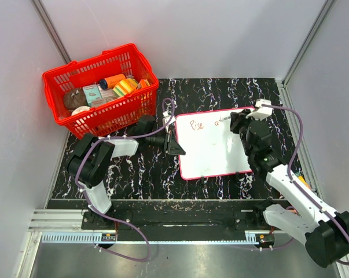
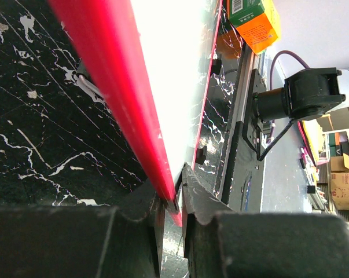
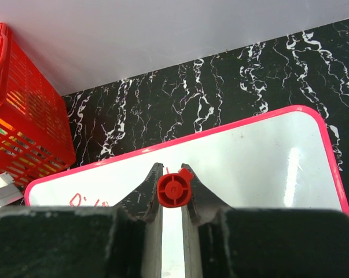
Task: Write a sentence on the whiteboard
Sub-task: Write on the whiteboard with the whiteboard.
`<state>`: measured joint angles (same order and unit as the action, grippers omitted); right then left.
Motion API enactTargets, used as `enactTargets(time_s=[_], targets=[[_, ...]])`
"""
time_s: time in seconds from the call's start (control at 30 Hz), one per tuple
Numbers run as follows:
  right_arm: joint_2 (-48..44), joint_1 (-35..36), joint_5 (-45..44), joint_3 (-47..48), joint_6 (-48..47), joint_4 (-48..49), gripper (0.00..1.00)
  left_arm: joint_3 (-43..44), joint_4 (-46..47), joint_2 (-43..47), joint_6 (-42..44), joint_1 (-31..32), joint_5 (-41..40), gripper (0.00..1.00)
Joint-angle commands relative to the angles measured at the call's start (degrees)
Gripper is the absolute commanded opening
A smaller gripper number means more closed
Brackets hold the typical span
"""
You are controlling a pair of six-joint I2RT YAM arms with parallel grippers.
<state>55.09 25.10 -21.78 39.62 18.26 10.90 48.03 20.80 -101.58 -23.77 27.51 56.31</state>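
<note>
The whiteboard (image 1: 212, 150) is held tilted up over the black marbled table, white with a red-pink edge. Red handwriting, the sentence (image 1: 198, 124), runs along its top left, with one more mark (image 1: 224, 119) further right. My left gripper (image 1: 173, 141) is shut on the board's left edge (image 2: 140, 130), pinching the red rim. My right gripper (image 1: 237, 120) is shut on a red marker (image 3: 174, 190), held nearly level at the board's top middle (image 3: 249, 168). The marker's tip is hidden behind its end cap.
A red basket (image 1: 103, 90) with several small items stands at the back left. Grey walls close in on the left, back and right. An orange and green box (image 2: 254, 17) lies near the right arm's base.
</note>
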Motion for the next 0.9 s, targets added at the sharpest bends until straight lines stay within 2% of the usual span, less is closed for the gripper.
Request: enactTargets(time_s=[0.0,0.37,0.87], targets=[[-1.39,-0.32,1.65,-1.73,0.63,-1.84,0.0,0.31,-2.08,0.07,6.01,2.02,-4.28,0.0],[-3.85,-0.32,3.06,-4.81,1.34,-3.34,0.0,0.4,-2.16,-0.02,6.02,2.2,-4.28,0.0],[-1.21,-0.32,-2.39,-0.33,1.6,-0.35,0.0,0.4,-2.34,0.24,6.19,2.29,-4.37,0.0]])
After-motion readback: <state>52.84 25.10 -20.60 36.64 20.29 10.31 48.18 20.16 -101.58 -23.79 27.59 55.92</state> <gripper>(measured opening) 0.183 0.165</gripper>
